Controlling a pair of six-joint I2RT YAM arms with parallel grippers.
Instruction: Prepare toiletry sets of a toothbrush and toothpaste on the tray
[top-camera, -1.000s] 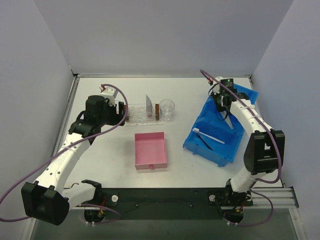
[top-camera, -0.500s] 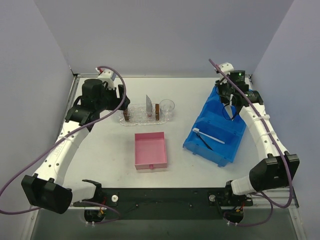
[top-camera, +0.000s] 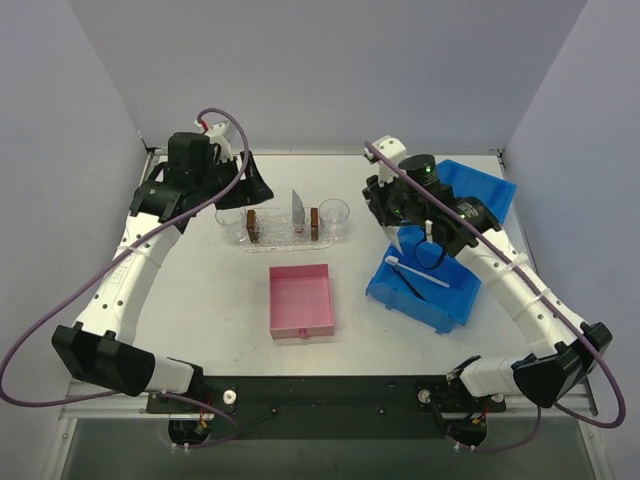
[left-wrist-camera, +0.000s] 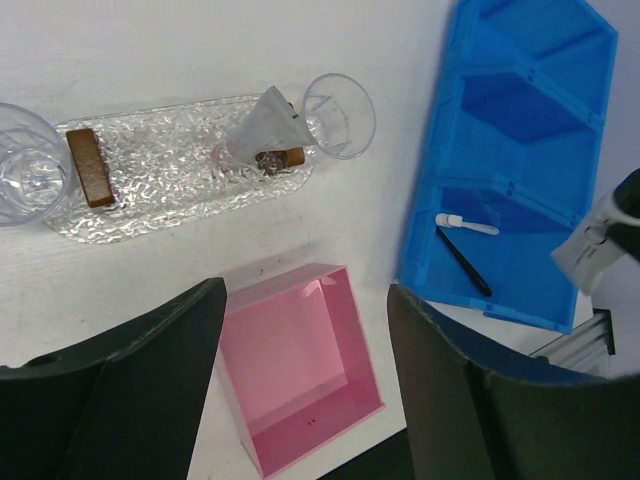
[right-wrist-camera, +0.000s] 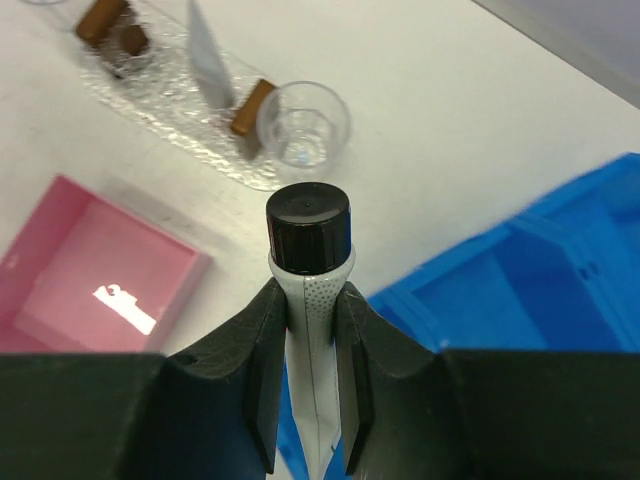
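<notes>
The clear bumpy tray (top-camera: 280, 232) lies at the back centre with two brown blocks and one silver toothpaste tube (top-camera: 297, 208) standing on it. The tray also shows in the left wrist view (left-wrist-camera: 180, 165) and the right wrist view (right-wrist-camera: 170, 80). My right gripper (top-camera: 398, 222) is shut on a second toothpaste tube (right-wrist-camera: 308, 225) with a black cap, held between the tray and the blue bin. My left gripper (top-camera: 245, 185) is open and empty, raised above the tray's left end. A white toothbrush (top-camera: 418, 271) and a black toothbrush (top-camera: 405, 285) lie in the blue bin (top-camera: 445, 300).
A clear cup (top-camera: 334, 215) stands at the tray's right end, and another clear cup (left-wrist-camera: 30, 175) at its left end. An empty square pink box (top-camera: 300, 300) sits in front of the tray. The blue bin's far compartments (left-wrist-camera: 530, 110) hold nothing.
My right arm lifted the toothpaste tube out of the blue bin's far end and swung left toward the tray. My left arm rose and drew back from the tray's left end.
</notes>
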